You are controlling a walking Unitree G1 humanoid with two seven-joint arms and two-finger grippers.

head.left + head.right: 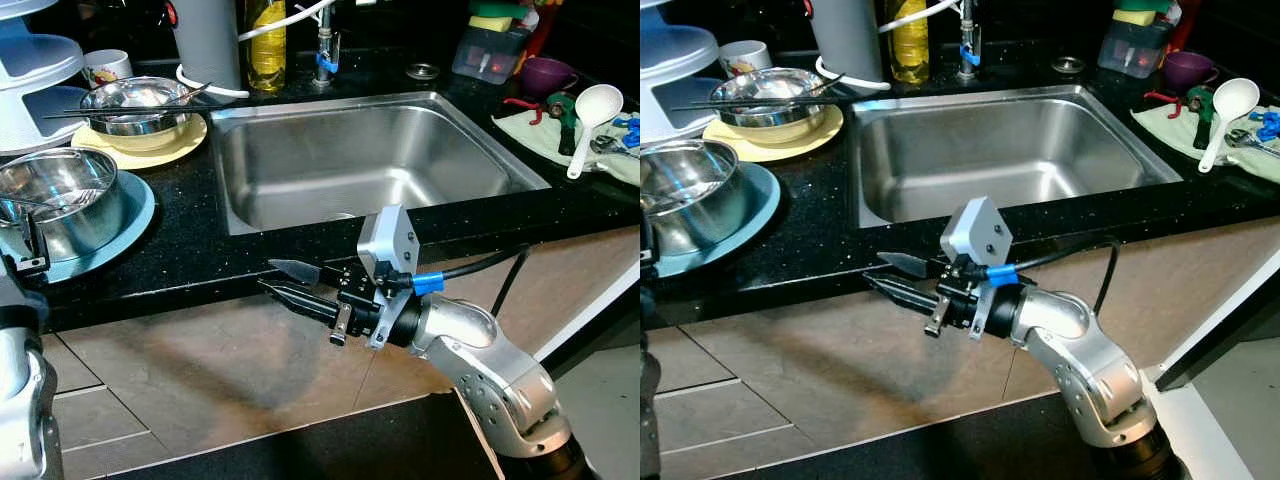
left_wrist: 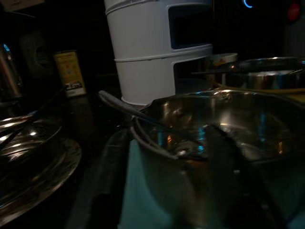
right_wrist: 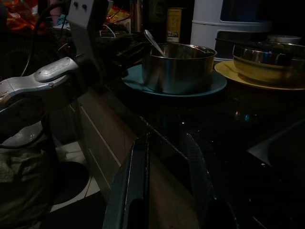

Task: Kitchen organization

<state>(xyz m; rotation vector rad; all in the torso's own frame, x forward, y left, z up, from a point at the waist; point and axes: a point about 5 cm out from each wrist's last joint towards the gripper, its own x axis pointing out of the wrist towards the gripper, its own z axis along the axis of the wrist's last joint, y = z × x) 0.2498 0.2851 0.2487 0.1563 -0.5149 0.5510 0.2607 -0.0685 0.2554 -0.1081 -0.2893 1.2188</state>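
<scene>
- The tidying looks barely begun, by my judgement: the black desk (image 1: 190,250) carries dishes on both sides of the sink (image 1: 360,160), and the sink itself holds nothing.
- On the left, a steel pot (image 1: 60,205) sits on a teal plate (image 1: 135,215) with a utensil handle leaning out of it. Just beyond, a steel bowl (image 1: 135,105) rests in a yellow dish (image 1: 165,145) with chopsticks laid across it.
- On the far right, a white ladle (image 1: 592,115) lies on a cloth (image 1: 535,130) beside a purple cup (image 1: 545,72). None of this has been gathered or put away yet.
- The right hand (image 1: 285,282) hangs in front of the desk's near edge, below the sink, pointing left. Its two black fingers are slightly parted, and it holds and touches nothing.
- The left hand (image 1: 25,245) is at the near left, right by the steel pot. I cannot tell whether it is open or closed, nor whether it touches the pot.
</scene>
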